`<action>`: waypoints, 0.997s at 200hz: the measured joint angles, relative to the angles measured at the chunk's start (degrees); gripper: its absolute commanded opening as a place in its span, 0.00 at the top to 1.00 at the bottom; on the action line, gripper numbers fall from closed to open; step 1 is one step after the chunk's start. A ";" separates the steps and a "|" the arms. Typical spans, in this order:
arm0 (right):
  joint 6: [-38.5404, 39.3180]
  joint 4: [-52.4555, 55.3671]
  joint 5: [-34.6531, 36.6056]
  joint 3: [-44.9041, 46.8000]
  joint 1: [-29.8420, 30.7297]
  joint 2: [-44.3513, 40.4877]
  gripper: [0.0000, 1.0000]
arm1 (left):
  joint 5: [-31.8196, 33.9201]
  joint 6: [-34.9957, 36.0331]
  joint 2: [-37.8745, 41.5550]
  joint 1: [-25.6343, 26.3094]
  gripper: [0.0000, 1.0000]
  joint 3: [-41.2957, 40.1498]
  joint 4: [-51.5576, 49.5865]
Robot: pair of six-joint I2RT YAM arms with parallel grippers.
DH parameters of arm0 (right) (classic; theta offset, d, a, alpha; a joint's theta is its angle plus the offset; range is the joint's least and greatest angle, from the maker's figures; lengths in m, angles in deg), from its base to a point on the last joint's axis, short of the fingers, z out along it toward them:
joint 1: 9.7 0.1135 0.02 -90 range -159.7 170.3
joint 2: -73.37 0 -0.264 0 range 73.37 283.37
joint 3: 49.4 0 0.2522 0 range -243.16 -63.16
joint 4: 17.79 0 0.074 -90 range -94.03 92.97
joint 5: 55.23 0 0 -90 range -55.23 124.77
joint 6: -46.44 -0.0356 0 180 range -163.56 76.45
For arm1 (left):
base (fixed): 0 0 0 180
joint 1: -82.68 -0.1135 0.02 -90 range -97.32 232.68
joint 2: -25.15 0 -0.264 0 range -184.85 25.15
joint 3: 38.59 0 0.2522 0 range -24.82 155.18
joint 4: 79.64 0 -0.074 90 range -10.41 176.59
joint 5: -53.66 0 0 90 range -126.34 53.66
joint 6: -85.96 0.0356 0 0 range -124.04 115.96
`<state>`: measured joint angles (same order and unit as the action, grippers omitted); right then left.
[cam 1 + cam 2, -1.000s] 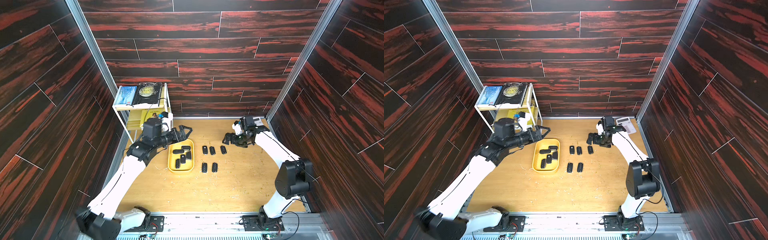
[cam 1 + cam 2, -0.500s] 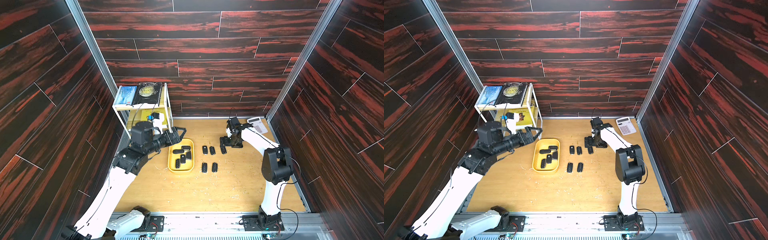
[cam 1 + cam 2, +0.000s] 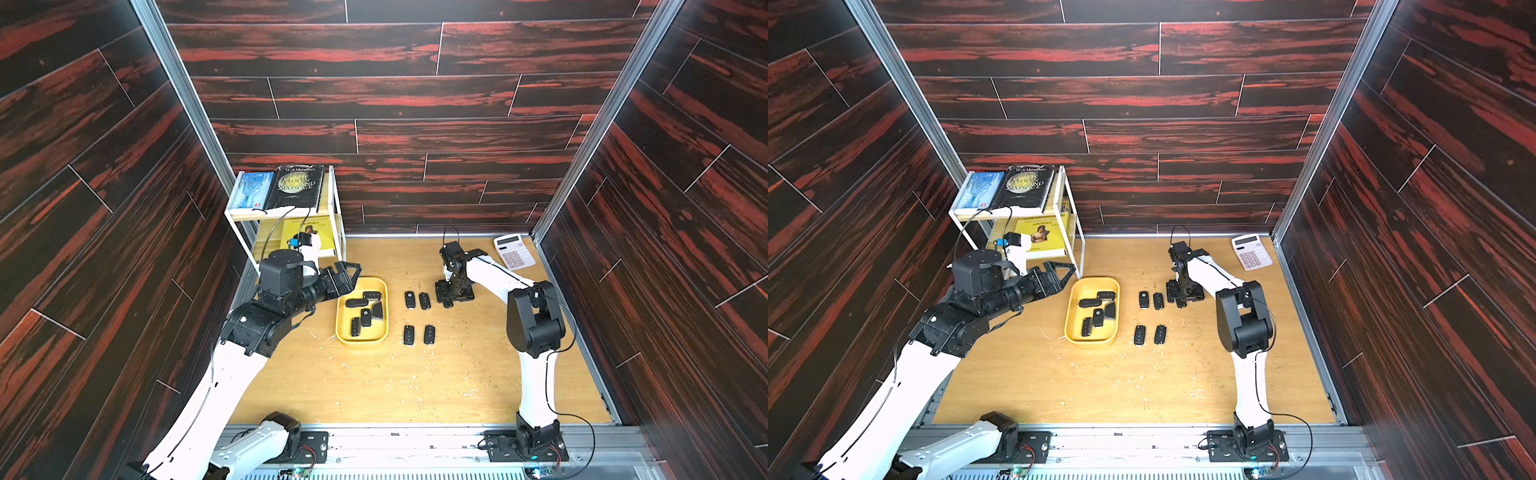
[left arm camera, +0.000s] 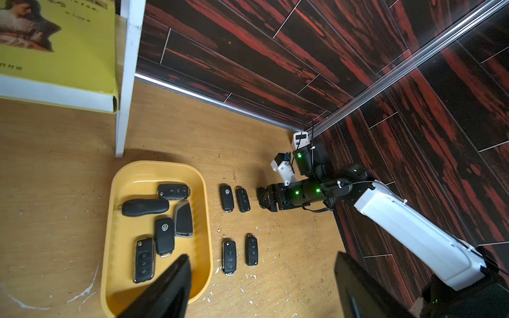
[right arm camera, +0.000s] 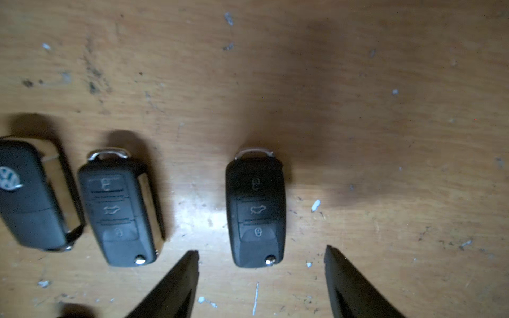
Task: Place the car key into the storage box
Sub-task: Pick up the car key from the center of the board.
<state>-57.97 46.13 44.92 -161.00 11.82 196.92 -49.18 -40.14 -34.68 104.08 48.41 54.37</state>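
The yellow storage box (image 3: 341, 328) (image 3: 1070, 322) lies left of the table's middle with several black car keys in it. My right gripper (image 3: 451, 297) (image 3: 1181, 297) points straight down, open, over one black car key (image 5: 256, 212) at the right end of the far row. That key lies flat between and just ahead of the fingertips (image 5: 190, 264), untouched. Both top views mostly hide it under the gripper. My left gripper (image 3: 349, 274) (image 4: 261, 264) hovers open and empty beside the box's far left corner (image 4: 115, 181).
Two more keys (image 3: 409, 299) (image 3: 424, 300) lie just left of the right gripper, and two others (image 3: 409, 334) (image 3: 429, 333) nearer the front. A white shelf rack with books (image 3: 286, 195) stands at the back left. A calculator (image 3: 514, 251) lies at the back right.
My right gripper turned downward and dropped over the rightmost far-row key, its jaws narrowing a little. My left arm drew back to the left, off the box.
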 measured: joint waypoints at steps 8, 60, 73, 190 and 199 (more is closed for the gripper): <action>0.09 0.00 0.13 -0.17 -0.04 0.35 0.30 | 0.09 0.09 0.00 0.00 0.18 0.09 -0.61; 0.00 0.11 1.29 -1.86 -0.04 2.34 0.38 | 0.81 0.52 0.31 0.00 0.39 0.09 -2.08; -0.13 0.22 1.33 -2.86 -0.02 3.32 0.44 | 0.90 0.55 0.44 0.00 0.39 0.09 -2.29; -0.33 0.26 1.44 -3.78 0.74 5.16 0.62 | 0.39 1.81 0.44 0.00 0.00 0.11 -2.93; -0.31 0.26 1.44 -3.78 0.74 5.16 0.64 | 0.37 1.79 0.44 0.00 0.01 0.11 -2.91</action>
<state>-58.28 46.39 46.37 -164.78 12.56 202.07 -48.81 -38.35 -34.24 104.08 48.52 51.46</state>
